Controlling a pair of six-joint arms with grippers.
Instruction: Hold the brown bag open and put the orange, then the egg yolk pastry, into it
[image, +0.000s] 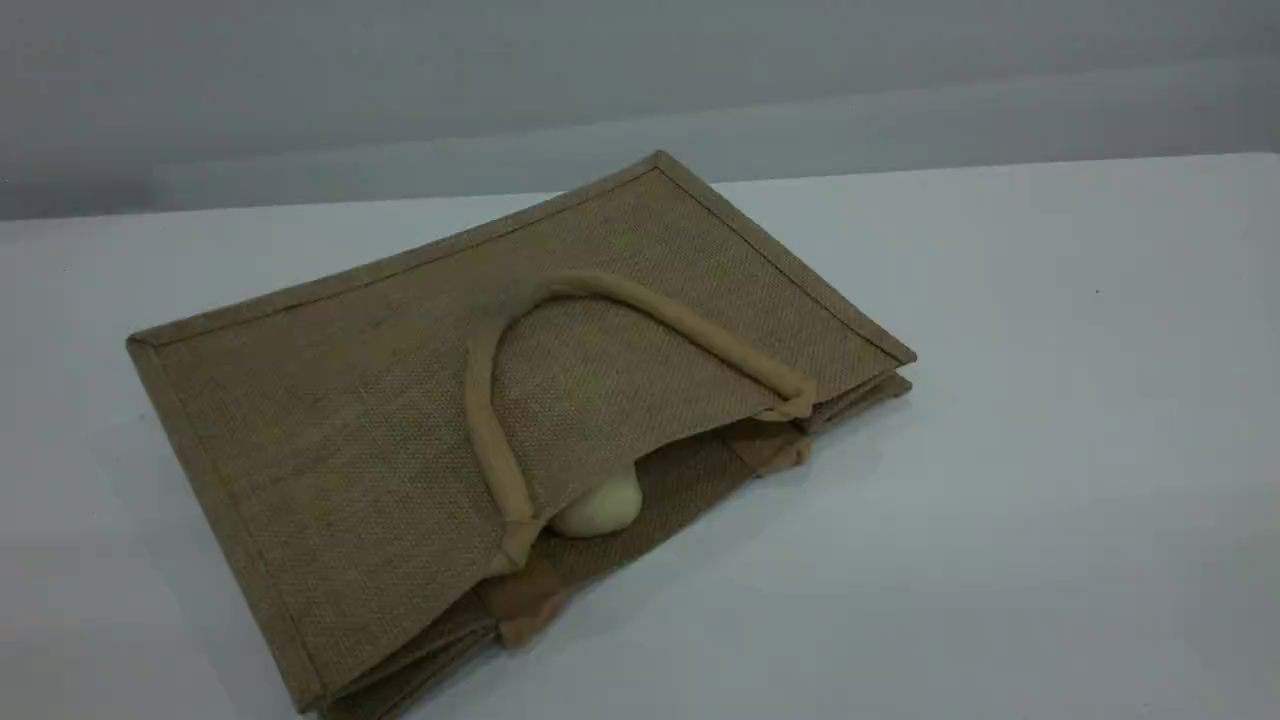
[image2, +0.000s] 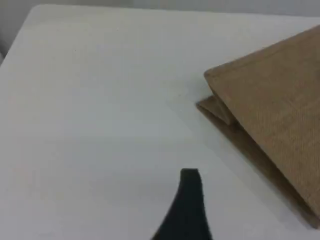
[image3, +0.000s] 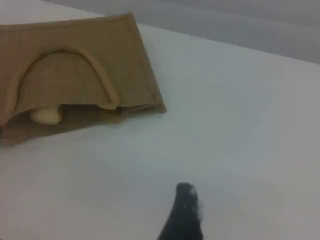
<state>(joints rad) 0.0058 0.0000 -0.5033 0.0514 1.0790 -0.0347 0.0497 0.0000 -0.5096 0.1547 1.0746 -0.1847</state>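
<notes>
One egg yolk pastry (image: 600, 510) apparently inside brown bag (image: 400, 400).

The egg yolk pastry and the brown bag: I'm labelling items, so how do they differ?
The brown bag is large, flat and coarsely woven; the egg yolk pastry is small, rounded and smooth. The bag is tan-brown, the pastry pale cream. The bag lies fully visible; the pastry peeks from its mouth. Both lie still, untouched.

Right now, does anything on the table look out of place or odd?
Yes. The brown bag lies flat on its side, not standing, and the egg yolk pastry sits right at its mouth, half under the top flap. It looks only partly inside. The orange is not visible in any view, so it may be hidden inside the bag.
</notes>
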